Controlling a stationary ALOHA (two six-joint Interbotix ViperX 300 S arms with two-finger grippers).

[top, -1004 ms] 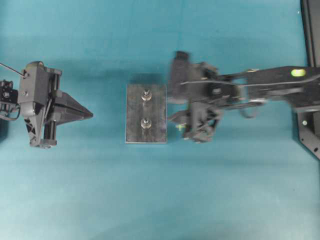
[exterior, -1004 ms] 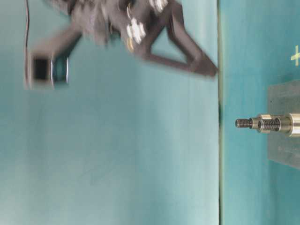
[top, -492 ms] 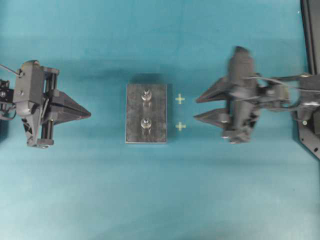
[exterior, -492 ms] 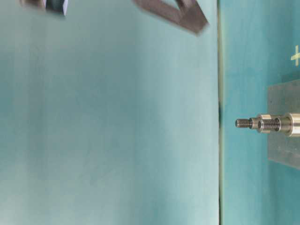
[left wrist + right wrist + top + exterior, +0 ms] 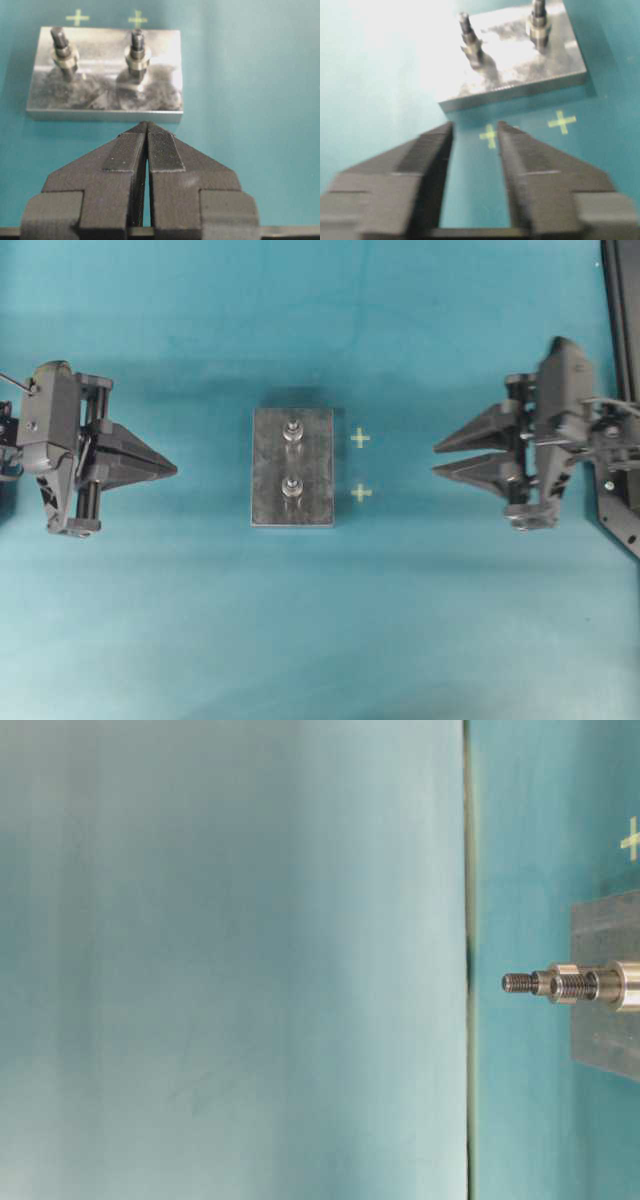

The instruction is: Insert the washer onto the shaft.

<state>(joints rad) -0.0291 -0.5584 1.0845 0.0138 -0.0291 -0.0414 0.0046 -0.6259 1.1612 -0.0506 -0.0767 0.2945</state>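
A grey metal plate (image 5: 292,467) lies mid-table with two upright threaded shafts (image 5: 293,430) (image 5: 292,487). Each shaft (image 5: 136,42) carries a silvery ring-like collar (image 5: 138,54) partway down; I cannot tell a washer apart from these. The table-level view has both shafts (image 5: 530,983) lined up on the plate (image 5: 605,1020). My left gripper (image 5: 175,469) is shut and empty well left of the plate, tips (image 5: 146,125) pointing at its near edge. Far to the right, my right gripper (image 5: 436,460) is open with nothing between its fingers (image 5: 476,127).
Two yellow crosses (image 5: 360,438) (image 5: 361,493) mark the teal cloth just right of the plate, between it and the right gripper. A black frame (image 5: 622,390) runs along the right edge of the table.
The right gripper has pulled back from beside the plate to the far right, uncovering the two crosses, and its jaws have narrowed. The left gripper drifted slightly left.
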